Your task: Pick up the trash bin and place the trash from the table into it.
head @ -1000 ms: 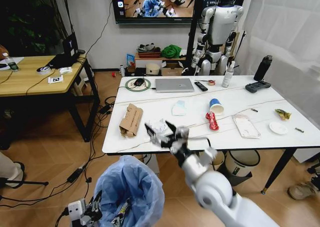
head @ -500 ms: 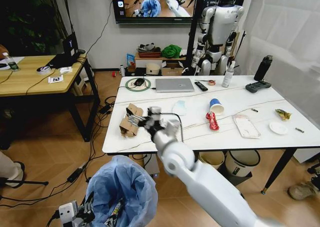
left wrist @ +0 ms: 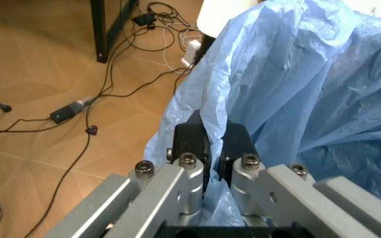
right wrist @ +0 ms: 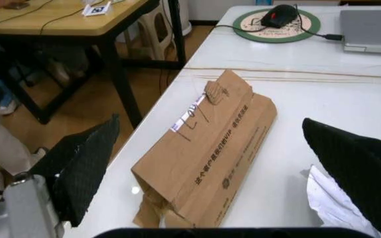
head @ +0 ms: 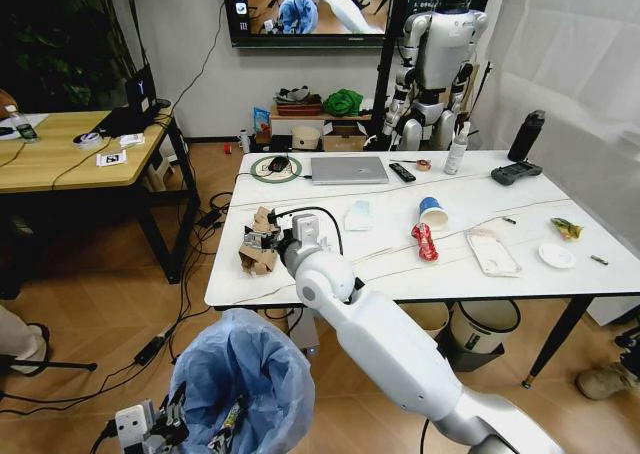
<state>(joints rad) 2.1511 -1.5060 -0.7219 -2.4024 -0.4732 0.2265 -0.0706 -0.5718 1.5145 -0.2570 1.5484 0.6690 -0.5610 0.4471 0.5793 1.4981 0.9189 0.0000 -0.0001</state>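
Moved: my right hand [head: 262,242] has swung left across the bench [head: 520,284], off the crumpled white paper [right wrist: 339,206] and over to the crushed cardboard box [head: 262,240] near the bench's left edge.
Right hand: fingers spread wide, one either side of the box in the wrist view, nothing gripped yet.
Left hand: low at my left side [left wrist: 212,148], fingers pressed together, pinching the blue bag at the rim of the trash bin [head: 240,374].
Bin: held off to the lower left, just below the bench's front-left corner, mouth open and facing up.
Done so far: bin is picked up and in position; something colourful lies inside it.
Still on the bench: the box, the white paper beside it, a flat white packet [head: 358,215], the blue-white cup [head: 433,212], the red wrapper [head: 425,242], another white packet [head: 492,252] and the small plate [head: 556,256].
Verdict: early days, I'd say, with most of the clearing still ahead.
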